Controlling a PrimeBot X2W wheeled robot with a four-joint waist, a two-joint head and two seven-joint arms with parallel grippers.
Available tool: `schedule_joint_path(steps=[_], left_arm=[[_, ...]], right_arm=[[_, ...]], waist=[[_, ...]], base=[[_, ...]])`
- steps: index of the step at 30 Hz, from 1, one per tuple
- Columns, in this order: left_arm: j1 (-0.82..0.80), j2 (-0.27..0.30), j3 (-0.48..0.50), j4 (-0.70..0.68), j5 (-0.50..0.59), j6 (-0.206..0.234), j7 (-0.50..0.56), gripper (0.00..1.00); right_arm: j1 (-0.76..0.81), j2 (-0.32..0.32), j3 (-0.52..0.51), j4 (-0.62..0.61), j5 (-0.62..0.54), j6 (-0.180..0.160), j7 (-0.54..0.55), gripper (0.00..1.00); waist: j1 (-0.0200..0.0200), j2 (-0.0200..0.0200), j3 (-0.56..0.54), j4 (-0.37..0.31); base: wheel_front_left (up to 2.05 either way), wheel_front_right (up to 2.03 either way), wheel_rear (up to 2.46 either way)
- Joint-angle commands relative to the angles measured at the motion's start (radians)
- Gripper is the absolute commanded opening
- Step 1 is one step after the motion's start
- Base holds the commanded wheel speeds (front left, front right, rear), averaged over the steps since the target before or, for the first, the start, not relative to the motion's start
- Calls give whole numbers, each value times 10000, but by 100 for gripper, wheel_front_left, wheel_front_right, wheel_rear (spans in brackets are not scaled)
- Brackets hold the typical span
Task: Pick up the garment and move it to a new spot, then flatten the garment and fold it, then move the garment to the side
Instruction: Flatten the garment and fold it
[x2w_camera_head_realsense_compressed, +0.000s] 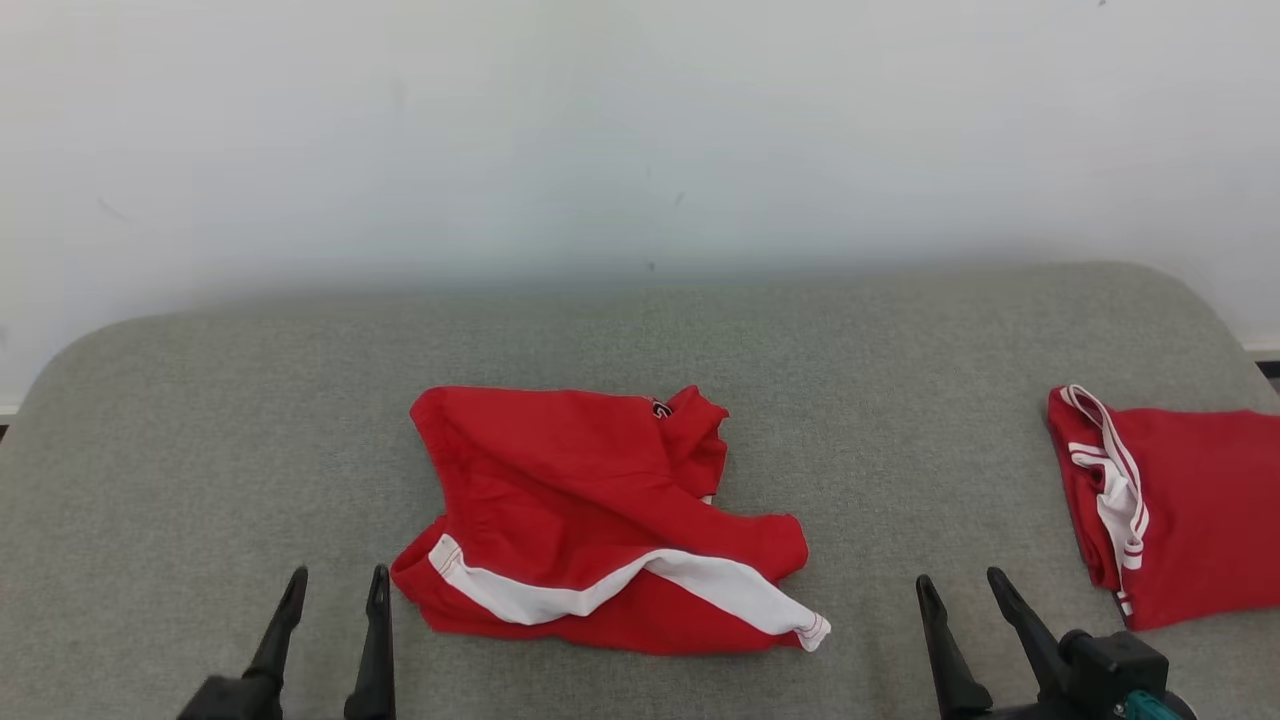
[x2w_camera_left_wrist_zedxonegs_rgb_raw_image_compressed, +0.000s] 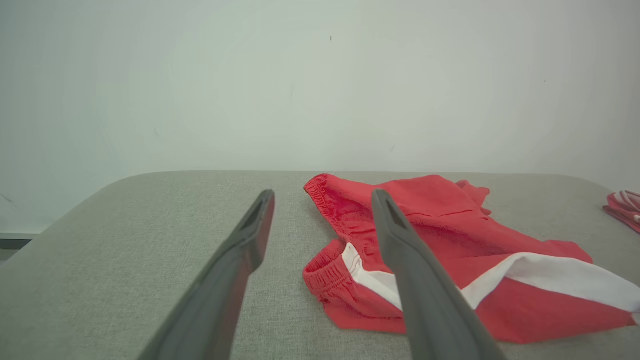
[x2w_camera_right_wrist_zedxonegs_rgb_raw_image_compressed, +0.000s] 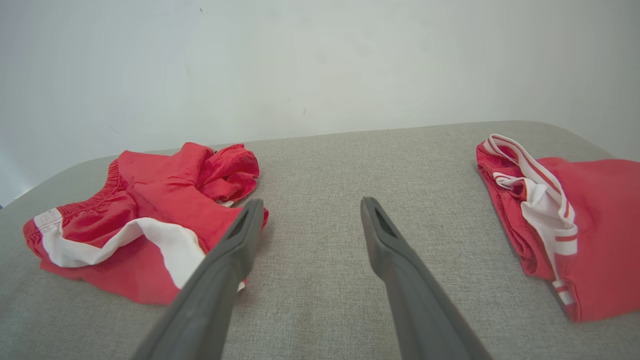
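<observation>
Okay, a second red garment (x2w_camera_head_realsense_compressed: 1180, 500) at the far right is running off the picture edge, and a small dark mark on the crumpled red-and-white garment (x2w_camera_head_realsense_compressed: 590, 500) is looking too tiny to read. The left hand (x2w_camera_head_realsense_compressed: 338, 575) is gaping wide just beside that garment's left edge, gripping nothing. The right hand (x2w_camera_head_realsense_compressed: 960, 580) is gaping wide too, empty, between both garments. The garment is lying mid-bench (x2w_camera_head_realsense_compressed: 200, 450) on grey fabric, with a pale wall (x2w_camera_head_realsense_compressed: 640, 130) behind.

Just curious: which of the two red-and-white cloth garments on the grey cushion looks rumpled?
The middle red garment, with a broad white diagonal band; the other red garment, at the right edge, lies folded flat.
</observation>
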Motion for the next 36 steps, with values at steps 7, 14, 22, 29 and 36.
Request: schedule_joint_path(steps=[7, 14, 22, 29, 36], left_arm=[[1252, -507, 515, -263, 374, -317, -26, 100], [1664, -652, 965, -144, 617, -548, -26, 100], [1608, -718, 1297, -177, 813, -703, -26, 100], [1485, -796, 1407, -52, 945, -805, -26, 100], [1417, -827, 1473, 70, 1051, -844, -27, 100]], right_arm=[[557, 301, -335, 41, -94, -26, -128, 100], [1001, 442, -460, 4, -194, -26, -59, 100], [1115, 514, -566, -91, -244, -26, 27, 100], [990, 566, -492, -78, -148, -26, -9, 100], [971, 596, -434, -17, -87, -26, -57, 100]], waist=[[2, 2, -353, 300], [2, 2, -425, 383], [2, 2, -451, 392], [2, 2, -430, 367], [2, 2, -401, 336]], base=[[0, 0, 0], [0, 0, 0], [0, 0, 0], [0, 0, 0], [0, 0, 0]])
